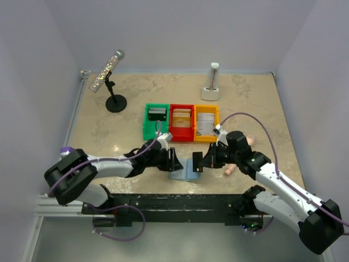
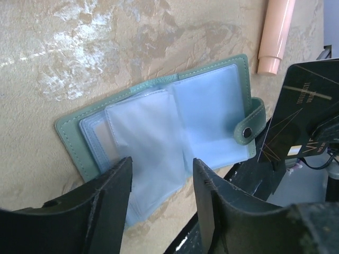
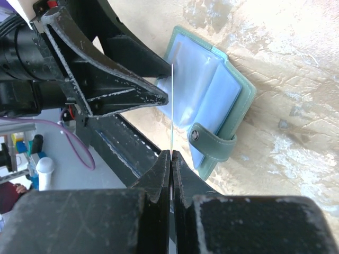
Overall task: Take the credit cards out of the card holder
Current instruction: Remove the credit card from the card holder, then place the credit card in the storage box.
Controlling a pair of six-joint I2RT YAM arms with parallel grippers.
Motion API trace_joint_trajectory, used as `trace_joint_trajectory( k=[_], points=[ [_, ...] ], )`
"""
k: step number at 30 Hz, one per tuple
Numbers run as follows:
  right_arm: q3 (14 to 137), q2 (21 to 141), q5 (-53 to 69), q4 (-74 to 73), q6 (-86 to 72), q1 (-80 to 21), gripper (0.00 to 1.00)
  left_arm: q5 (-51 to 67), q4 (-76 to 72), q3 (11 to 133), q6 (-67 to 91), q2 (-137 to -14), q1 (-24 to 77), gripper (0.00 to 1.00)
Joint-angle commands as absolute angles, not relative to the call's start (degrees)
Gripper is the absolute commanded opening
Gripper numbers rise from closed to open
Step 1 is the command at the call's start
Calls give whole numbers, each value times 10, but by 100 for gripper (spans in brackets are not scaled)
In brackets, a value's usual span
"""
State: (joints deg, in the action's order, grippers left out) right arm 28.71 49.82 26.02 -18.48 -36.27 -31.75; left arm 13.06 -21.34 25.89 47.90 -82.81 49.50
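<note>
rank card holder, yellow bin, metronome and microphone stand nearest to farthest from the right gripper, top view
1. card holder, beside the right gripper
2. yellow bin, just behind
3. metronome, back edge
4. microphone stand, back left corner

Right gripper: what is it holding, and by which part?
The right gripper pinches a dark credit card by one edge, jaws shut. The left gripper holds nothing.

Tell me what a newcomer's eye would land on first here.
The open card holder lies near the front edge of the table between the arms. The right gripper is shut on a dark credit card beside it, while the open left gripper is poised over its clear pockets. Behind stand a green bin, a red bin and a yellow bin.
</note>
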Motion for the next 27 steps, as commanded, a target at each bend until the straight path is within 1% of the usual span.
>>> trace_joint_trajectory(
  k=[1,5,6,10,14,16,18,19,21,23,25,27],
  points=[
    [336,484,241,-239,-319,-317,0,131,-135,282,453,-788,495,57],
    [365,476,230,-274,-294,-318,0,128,-100,300,445,-738,495,64],
    [373,475,229,-284,-286,-319,0,127,-85,305,442,-723,495,74],
    [420,477,221,-323,-252,-317,0,92,-15,317,426,-641,494,75],
    [474,503,258,-358,-208,-318,0,55,53,310,407,-550,485,73],
    [480,508,277,-350,-191,-320,0,51,67,305,392,-509,477,74],
    [474,499,303,-325,-177,-321,0,62,63,300,363,-469,473,76],
    [466,492,315,-309,-170,-324,0,71,57,296,352,-448,473,80],
    [468,483,339,-302,-160,-329,0,109,31,285,324,-412,472,83],
    [495,495,392,-342,-129,-330,0,147,28,286,309,-375,470,86],
    [523,515,450,-380,-103,-337,0,188,46,304,294,-359,468,88],
    [543,526,470,-403,-85,-367,0,238,67,328,269,-352,468,88]
  ],
)
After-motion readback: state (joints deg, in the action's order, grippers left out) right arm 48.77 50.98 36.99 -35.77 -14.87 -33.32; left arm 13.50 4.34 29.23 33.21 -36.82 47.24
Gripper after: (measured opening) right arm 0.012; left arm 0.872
